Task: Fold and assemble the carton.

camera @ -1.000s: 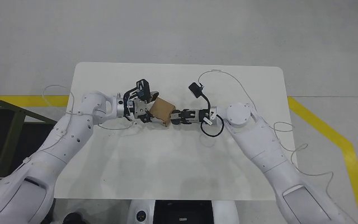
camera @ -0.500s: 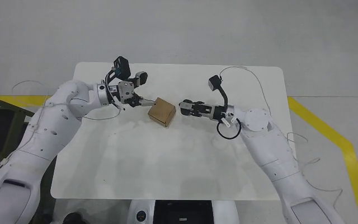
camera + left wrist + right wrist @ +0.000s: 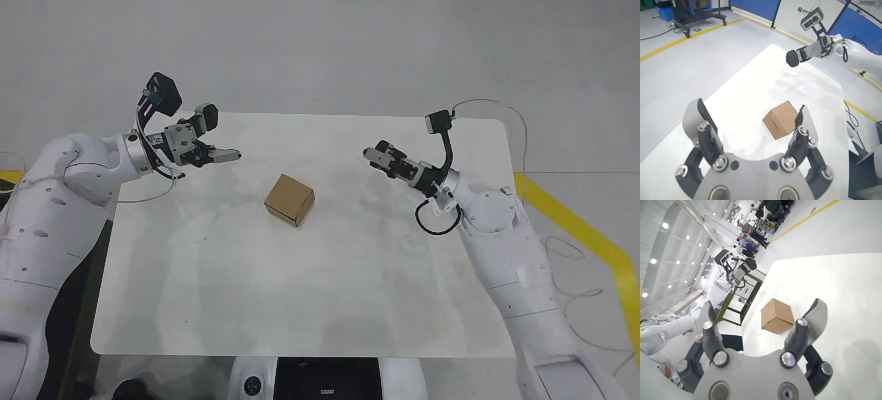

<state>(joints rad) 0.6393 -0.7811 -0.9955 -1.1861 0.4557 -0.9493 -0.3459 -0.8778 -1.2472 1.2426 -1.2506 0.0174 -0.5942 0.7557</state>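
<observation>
So the carton is just sitting on the white table, all folded up into a closed brown cube, roughly mid-table and a bit toward the far side. One face has a little slit in it. The left gripper hangs over the far left corner, jaws spread wide with nothing in them. The right gripper is up near the far right side, also wide open and holding nothing. Both point in at the box, and each is well apart from it.
</observation>
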